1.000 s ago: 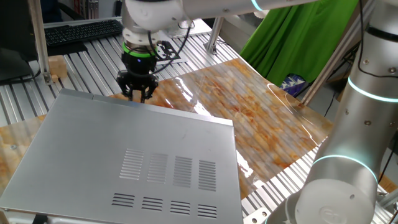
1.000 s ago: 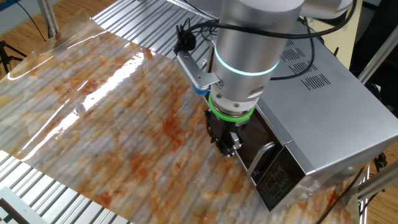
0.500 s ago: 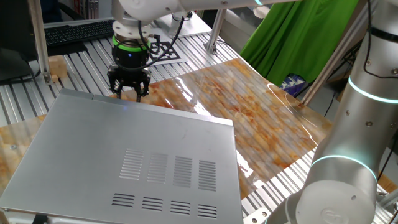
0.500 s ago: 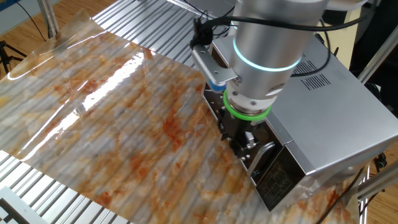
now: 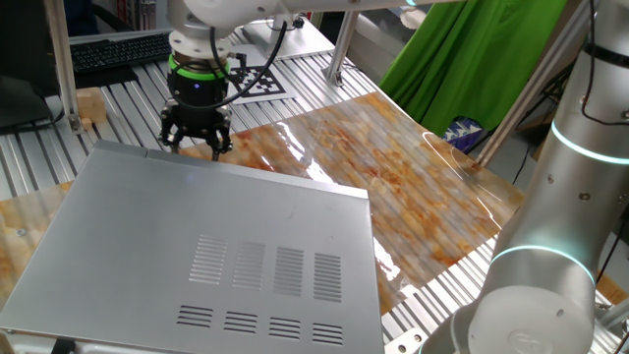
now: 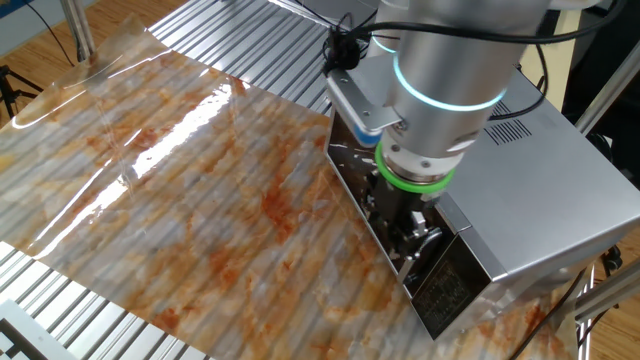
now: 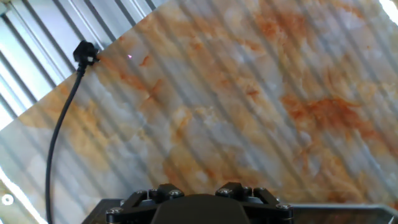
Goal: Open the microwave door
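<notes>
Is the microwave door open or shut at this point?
Shut, apparently: the door lies flush along the microwave front, no gap showing. The gripper is at its handle.

You had a ribbed metal table [image 5: 118, 93] under a glossy sheet of orange-marbled plastic [image 6: 170, 170], glare streaking across it. A green cloth [image 5: 462, 59] hung at the far side, a black keyboard [image 5: 128, 49] sat beyond the slats, and wooden flooring [image 6: 40, 30] showed past the table corner.

Silver-grey slotted microwave [image 5: 216, 251] flat on marbled mat, dark glossy door [image 6: 400, 235] shut, handle [image 6: 425, 250] near control panel.
</notes>
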{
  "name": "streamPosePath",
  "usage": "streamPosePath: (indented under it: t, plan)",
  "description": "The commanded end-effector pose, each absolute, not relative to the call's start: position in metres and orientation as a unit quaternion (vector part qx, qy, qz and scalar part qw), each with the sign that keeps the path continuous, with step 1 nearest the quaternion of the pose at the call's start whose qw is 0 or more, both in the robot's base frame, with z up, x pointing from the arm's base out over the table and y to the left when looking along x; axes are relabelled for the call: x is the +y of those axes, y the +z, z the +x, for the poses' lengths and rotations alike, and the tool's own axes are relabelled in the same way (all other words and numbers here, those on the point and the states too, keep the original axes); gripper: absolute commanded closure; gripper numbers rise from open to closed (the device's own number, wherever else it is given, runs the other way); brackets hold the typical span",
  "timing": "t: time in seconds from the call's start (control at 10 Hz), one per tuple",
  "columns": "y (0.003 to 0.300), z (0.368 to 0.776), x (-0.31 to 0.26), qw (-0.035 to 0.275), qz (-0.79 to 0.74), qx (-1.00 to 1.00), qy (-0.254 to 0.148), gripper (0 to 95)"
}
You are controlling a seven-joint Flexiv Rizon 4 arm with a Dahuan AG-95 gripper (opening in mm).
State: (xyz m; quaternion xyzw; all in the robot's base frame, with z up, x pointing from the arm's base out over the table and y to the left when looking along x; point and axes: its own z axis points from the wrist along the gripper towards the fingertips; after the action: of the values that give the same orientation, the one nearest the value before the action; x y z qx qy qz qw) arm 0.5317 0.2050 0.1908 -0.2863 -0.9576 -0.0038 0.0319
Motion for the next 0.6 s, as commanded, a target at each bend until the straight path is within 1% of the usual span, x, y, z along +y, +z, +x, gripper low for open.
streamPosePath:
  t: [0.1, 0.6]
  plan:
    - [0.1925, 0.5319, 0.2107, 0.033, -0.29, -0.956, -0.003, 38.0]
    - [0.1917, 0.5358, 0.2145, 0.036, -0.293, -0.955, -0.01, 38.0]
